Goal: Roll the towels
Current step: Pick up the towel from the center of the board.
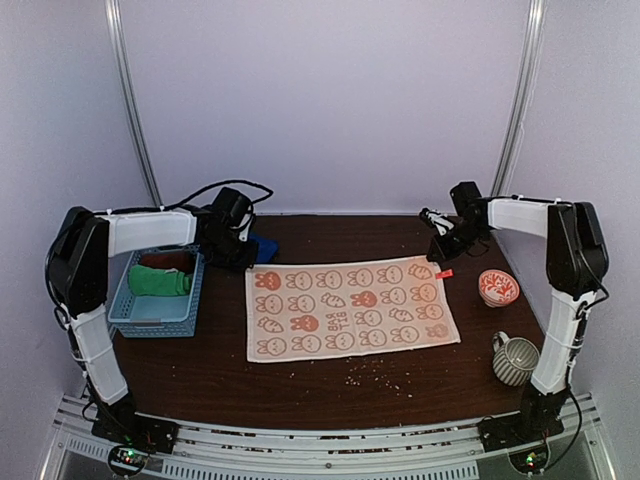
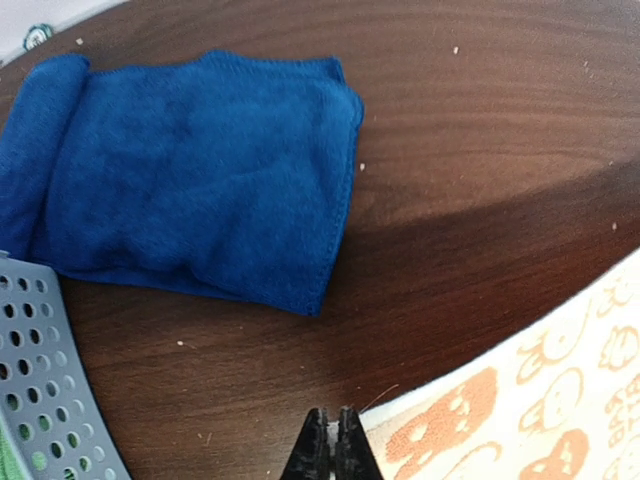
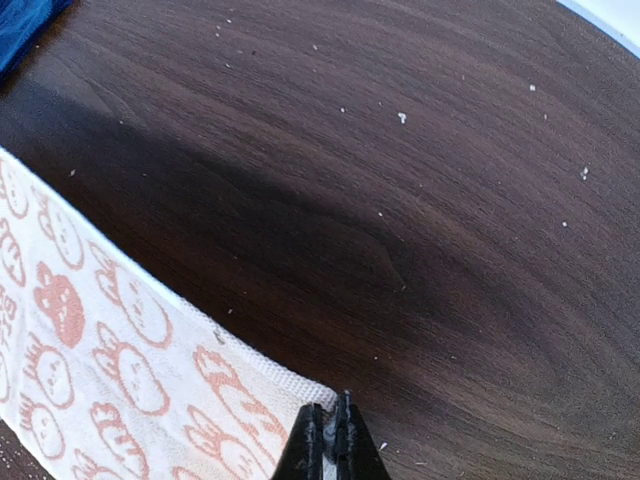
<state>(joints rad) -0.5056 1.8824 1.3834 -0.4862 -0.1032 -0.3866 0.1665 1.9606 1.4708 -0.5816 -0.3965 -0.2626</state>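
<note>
White enclosure walls (image 1: pixel 330 90), dark wood tabletop (image 1: pixel 330 395) w/ crumbs (image 1: pixel 380 376). Bunny-print towel (image 1: pixel 350 308) spread at ctr, far edge held up off table. R gripper (image 3: pixel 330 430) pinches its far-right corner. L gripper (image 2: pixel 331 440) pinches its far-left corner. Blue towel (image 2: pixel 200 180) sits beyond that corner, nr basket (image 1: pixel 150 312).

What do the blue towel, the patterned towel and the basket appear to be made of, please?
Blue towel: probably microfibre or terry, fuzzy matte nap, stitched hem. Patterned towel: thin woven cotton-like cloth, visible weave at its edge, printed orange figures. Basket: likely moulded plastic, smooth, perforated walls.
</note>
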